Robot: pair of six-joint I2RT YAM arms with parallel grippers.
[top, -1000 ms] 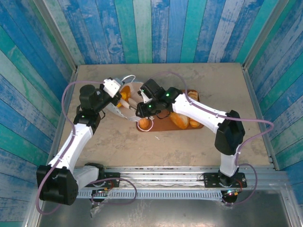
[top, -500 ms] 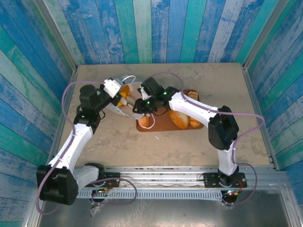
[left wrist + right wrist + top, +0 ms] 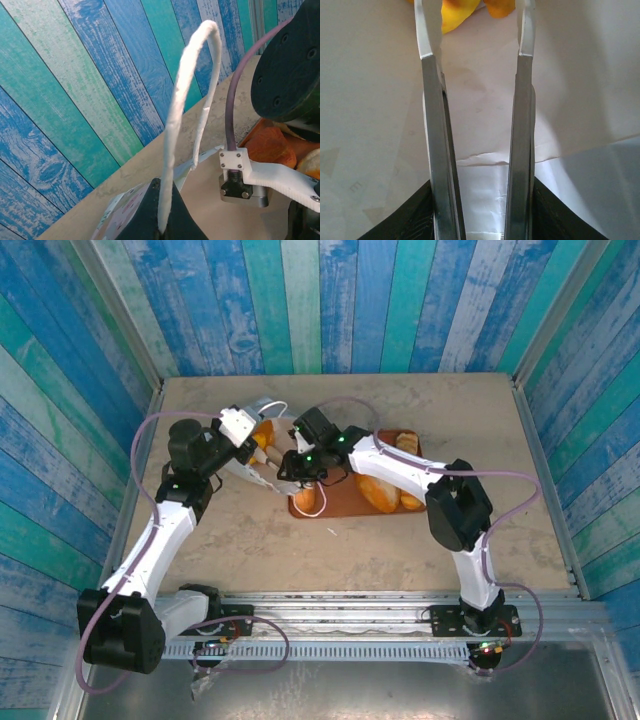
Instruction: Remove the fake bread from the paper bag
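Some fake bread (image 3: 382,492) lies on the tray (image 3: 345,508), but more sits in the paper bag (image 3: 375,100), its handle (image 3: 192,75) pinched by the left tool (image 3: 162,222), the right tool (image 3: 474,30) part-spread and empty inside.

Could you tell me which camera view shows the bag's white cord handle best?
The left wrist view: the cord handle arcs across the frame, pinched at its base by the shut left pincer. The top view gives a tiny white loop by the paper bag. The right wrist view looks at the bag's white paper.
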